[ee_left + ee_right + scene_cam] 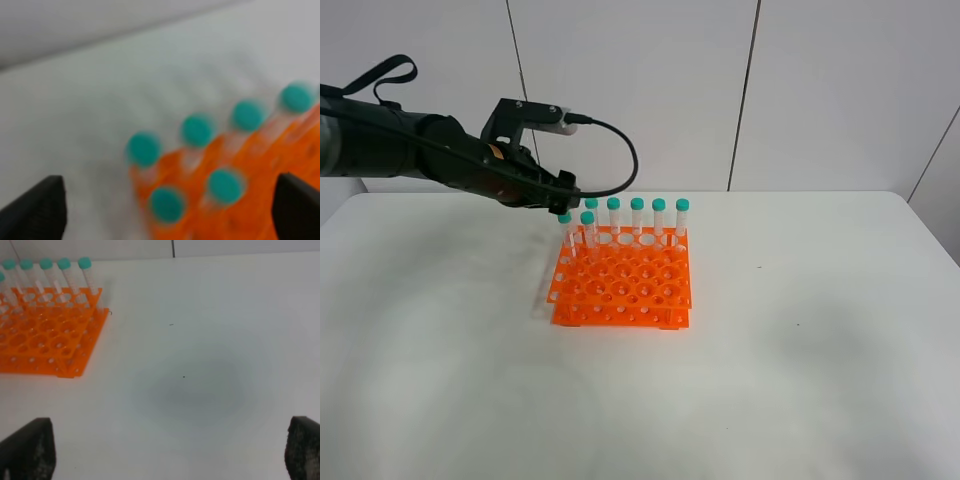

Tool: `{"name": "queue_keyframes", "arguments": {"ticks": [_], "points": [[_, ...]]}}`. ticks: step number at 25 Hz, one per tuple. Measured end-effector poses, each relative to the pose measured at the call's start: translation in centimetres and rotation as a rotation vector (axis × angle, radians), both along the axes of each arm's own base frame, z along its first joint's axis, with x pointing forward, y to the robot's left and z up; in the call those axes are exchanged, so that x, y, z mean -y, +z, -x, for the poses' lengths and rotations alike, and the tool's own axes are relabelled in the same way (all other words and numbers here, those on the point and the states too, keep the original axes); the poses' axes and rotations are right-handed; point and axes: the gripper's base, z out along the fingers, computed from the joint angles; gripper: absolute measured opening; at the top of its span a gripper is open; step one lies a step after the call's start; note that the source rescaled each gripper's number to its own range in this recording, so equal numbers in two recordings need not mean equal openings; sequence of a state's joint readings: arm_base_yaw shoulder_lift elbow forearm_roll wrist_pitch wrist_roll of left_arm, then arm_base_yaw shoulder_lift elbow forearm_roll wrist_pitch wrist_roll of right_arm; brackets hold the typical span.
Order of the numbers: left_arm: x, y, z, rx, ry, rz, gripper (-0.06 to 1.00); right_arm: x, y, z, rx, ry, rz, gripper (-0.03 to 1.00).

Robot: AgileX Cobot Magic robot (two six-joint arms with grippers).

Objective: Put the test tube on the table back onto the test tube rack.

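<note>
From the high camera, the left pincer (pixel 563 200) is hovering just above the teal-capped clear plastic test tube (pixel 566 232) standing in the bright orange plastic rack (pixel 623 280) on the white matte tabletop (pixel 800 320). In the left wrist view, its black fingers (pixel 37 210) are standing wide apart over blurred teal caps. In the right wrist view, the right pincer (pixel 165 465) is hanging open over bare tabletop, well apart from the rack.

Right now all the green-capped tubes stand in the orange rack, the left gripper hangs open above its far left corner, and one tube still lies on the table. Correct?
Not quite: no tube lies on the table. The exterior high view shows it bare around the test tube rack, and the right wrist view agrees. The rest holds: the capped tubes stand in the rack, and the left gripper hangs open above its far left corner.
</note>
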State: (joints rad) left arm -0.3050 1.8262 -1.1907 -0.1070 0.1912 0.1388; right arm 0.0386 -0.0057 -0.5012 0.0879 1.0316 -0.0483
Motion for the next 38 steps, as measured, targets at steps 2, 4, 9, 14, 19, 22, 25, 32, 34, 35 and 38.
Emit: {"name": "queue_keyframes", "arguments": {"ticks": [2, 4, 9, 14, 19, 22, 25, 32, 34, 35, 38], "points": [[-1.3, 0.1, 0.0, -0.041, 0.029, -0.008, 0.94, 0.0, 0.0, 0.0, 0.000, 0.000, 0.000, 1.00], [-2.4, 0.3, 0.1, -0.077, 0.062, -0.005, 0.98, 0.0, 0.0, 0.0, 0.000, 0.000, 0.000, 1.00], [-5.0, -0.1, 0.5, -0.229, 0.130, -0.016, 0.99, 0.0, 0.0, 0.0, 0.000, 0.000, 0.000, 1.00], [-8.8, -1.0, 1.6, -0.441, 0.244, -0.012, 0.99, 0.0, 0.0, 0.0, 0.000, 0.000, 0.000, 1.00], [-11.9, -1.4, 3.1, -0.632, 0.316, -0.016, 1.00, 0.0, 0.0, 0.0, 0.000, 0.000, 0.000, 1.00], [-12.7, -0.8, 3.9, -0.684, 0.334, -0.014, 1.00, 0.0, 0.0, 0.0, 0.000, 0.000, 0.000, 1.00], [-12.8, 0.6, 5.1, -0.695, 0.329, -0.025, 1.00, 0.0, 0.0, 0.0, 0.000, 0.000, 0.000, 1.00], [-12.5, 4.3, 13.8, -0.608, 0.329, -0.020, 1.00, 0.0, 0.0, 0.0, 0.000, 0.000, 0.000, 1.00], [-12.3, 5.5, 17.3, -0.541, 0.329, -0.011, 1.00, 0.0, 0.0, 0.0, 0.000, 0.000, 0.000, 1.00], [-12.3, 5.6, 18.9, -0.520, 0.329, -0.008, 1.00, 0.0, 0.0, 0.0, 0.000, 0.000, 0.000, 1.00], [-12.1, 6.5, 23.6, -0.393, 0.329, 0.008, 1.00, 0.0, 0.0, 0.0, 0.000, 0.000, 0.000, 1.00]]}}
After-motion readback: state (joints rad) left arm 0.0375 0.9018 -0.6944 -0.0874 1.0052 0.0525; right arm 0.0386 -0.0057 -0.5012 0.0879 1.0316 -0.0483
